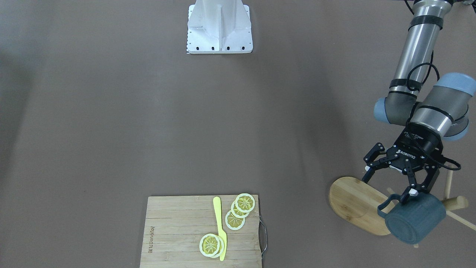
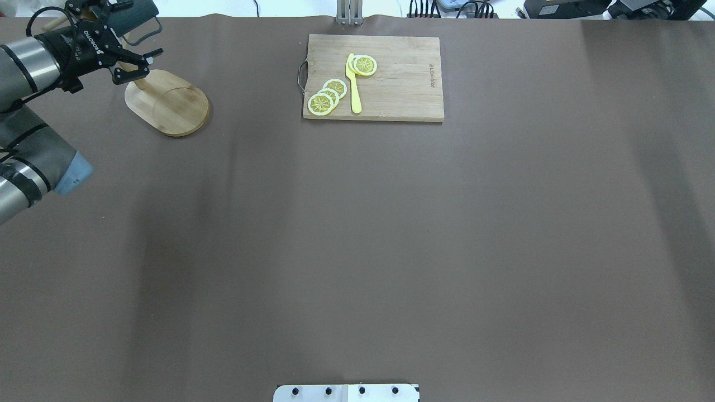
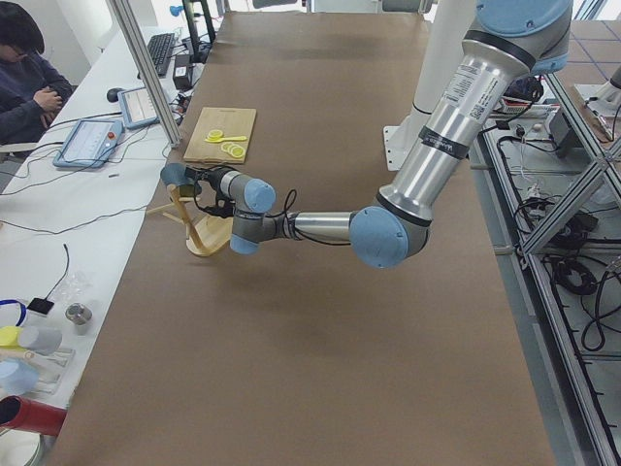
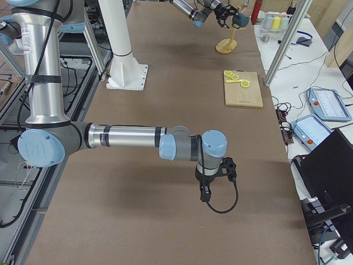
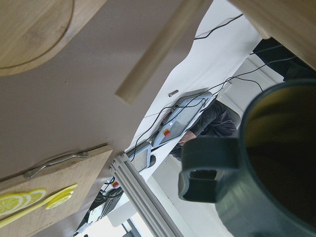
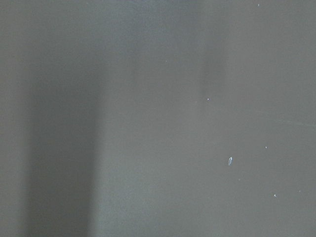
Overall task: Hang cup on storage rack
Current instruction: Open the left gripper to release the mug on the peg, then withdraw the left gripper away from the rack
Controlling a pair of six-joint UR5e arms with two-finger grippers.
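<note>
The slate-blue cup [image 1: 414,221] lies on its side high among the pegs of the bamboo storage rack [image 1: 353,203], beside its post [image 1: 455,203]. Its handle [image 1: 386,206] points out over the oval base. My left gripper [image 1: 389,180] is open just behind the cup, with one fingertip [image 1: 412,192] at the rim. The left wrist view shows the cup [image 5: 281,163] close up, with no peg through the handle loop and a free peg [image 5: 163,49] beside it. From overhead the gripper [image 2: 125,36] stands over the rack base [image 2: 173,103]. My right gripper [image 4: 207,190] shows only in the right side view; it is open.
A rectangular cutting board [image 1: 174,230] with lemon slices [image 1: 240,208] and a yellow knife [image 1: 220,227] lies at the table's far edge. The robot's white base [image 1: 219,28] stands at the near edge. The right wrist view shows only brown table [image 6: 158,118].
</note>
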